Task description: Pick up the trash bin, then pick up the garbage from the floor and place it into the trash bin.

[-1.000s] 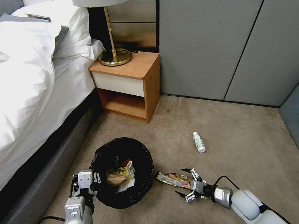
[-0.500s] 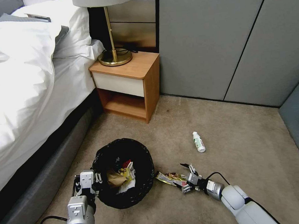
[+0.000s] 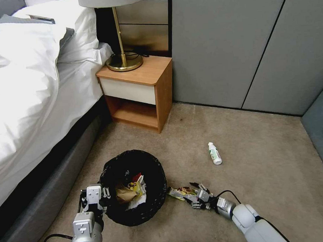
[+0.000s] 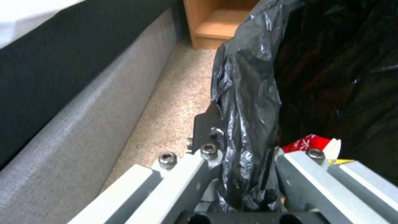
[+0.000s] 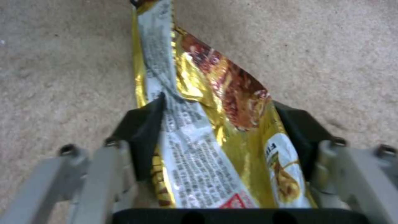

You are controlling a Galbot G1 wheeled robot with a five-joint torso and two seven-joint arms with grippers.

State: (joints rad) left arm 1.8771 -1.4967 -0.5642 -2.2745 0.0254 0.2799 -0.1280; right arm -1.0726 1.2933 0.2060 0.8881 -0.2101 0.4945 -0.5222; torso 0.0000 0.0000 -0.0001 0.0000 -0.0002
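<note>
Right gripper closes on a snack wrapper on the carpet, just beside the trash bin.
Thin, crinkly foil — light and likely slippery, best pinched mid-length; left gripper clamps the bin's bagged rim.

The Galbot G1's left arm ends in a silver-grey cylindrical wrist carrying a pale block housing, with a black cable looping beside it. Its left tool has light-grey metal finger bars joined by dark hex-socket screws, 3 of them visible in the left wrist view, and black fingertips. The right arm is glossy white with rounded joints, then a silver cuff trailing a thin black cable. The right tool has grey linkages and black pads.
</note>
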